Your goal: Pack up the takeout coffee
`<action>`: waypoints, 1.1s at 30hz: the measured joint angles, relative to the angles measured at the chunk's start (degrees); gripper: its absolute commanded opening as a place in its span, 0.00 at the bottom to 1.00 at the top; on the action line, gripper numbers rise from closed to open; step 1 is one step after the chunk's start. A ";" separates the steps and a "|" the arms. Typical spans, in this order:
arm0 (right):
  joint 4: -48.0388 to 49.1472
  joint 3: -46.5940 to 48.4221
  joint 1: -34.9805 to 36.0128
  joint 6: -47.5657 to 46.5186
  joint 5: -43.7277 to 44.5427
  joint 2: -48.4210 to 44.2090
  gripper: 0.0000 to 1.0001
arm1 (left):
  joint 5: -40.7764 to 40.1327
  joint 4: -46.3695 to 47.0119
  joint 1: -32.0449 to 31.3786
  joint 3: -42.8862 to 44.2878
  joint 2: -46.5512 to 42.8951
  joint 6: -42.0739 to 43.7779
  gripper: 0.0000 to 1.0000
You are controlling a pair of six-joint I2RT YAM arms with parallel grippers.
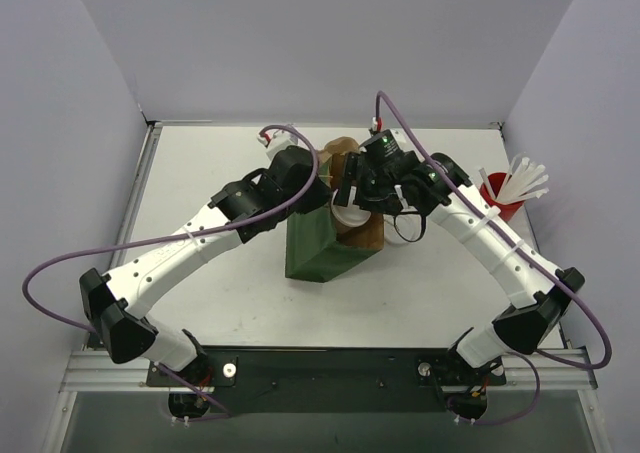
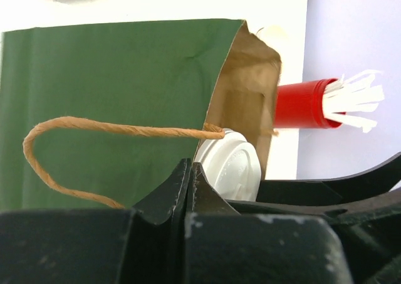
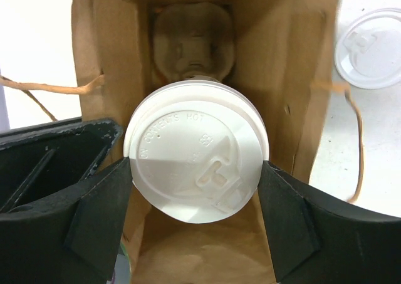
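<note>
Squarely at the bag (image 3: 294, 77) mouth, takeout coffee (image 3: 196, 165) in right gripper (image 3: 195, 177).

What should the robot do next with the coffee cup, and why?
Probably slide the coffee cup deeper into the green bag, toward the cardboard holder inside. The right gripper holds it only at the bag's open mouth, lined up with the holder but not seated.

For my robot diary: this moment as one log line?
right gripper: shut on takeout coffee at green bag mouth | left gripper: pinching bag rim
</note>
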 measured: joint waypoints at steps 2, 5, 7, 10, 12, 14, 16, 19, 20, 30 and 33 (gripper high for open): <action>-0.61 0.28 -0.26 -0.33 0.11 0.48 0.62 | -0.92 1.03 -0.31 -1.64 -0.92 -3.13 0.00; -1.09 0.33 -0.44 -0.46 0.11 1.16 0.62 | -1.92 2.03 -0.42 -3.45 -2.14 -6.80 0.00; -1.16 0.33 -0.61 -0.46 0.09 1.75 0.62 | -2.56 2.95 -0.42 -5.05 -3.10 -8.28 0.00; -1.22 0.57 -0.61 -0.55 -0.07 3.08 0.62 | -3.10 3.52 -0.42 -6.97 -4.37 -9.73 0.00; -1.25 0.85 -0.59 -0.68 -0.46 4.20 0.62 | -3.30 3.76 -0.42 -7.91 -5.07 -10.01 0.00; -1.36 1.42 -0.44 -0.83 -0.92 5.53 0.61 | -3.67 3.93 -0.42 -9.07 -5.81 -10.03 0.00; -1.31 1.81 -0.17 -0.87 -1.09 6.71 0.61 | -4.07 4.02 -0.39 -10.34 -6.69 -9.94 0.00; -1.31 1.81 0.74 -0.90 -1.18 8.00 0.61 | -4.52 3.98 -0.39 -12.28 -8.11 -9.64 0.00; -1.31 1.81 1.07 -0.96 -1.18 8.33 0.61 | -4.66 3.96 -0.39 -12.81 -8.59 -9.46 0.00; -2.56 1.86 5.09 -2.86 2.23 11.61 0.61 | -3.91 2.32 0.44 -14.08 -10.25 -4.07 0.00; -3.61 2.29 6.32 -3.67 3.93 12.68 0.61 | -3.41 1.97 0.76 -14.19 -10.27 -2.16 0.00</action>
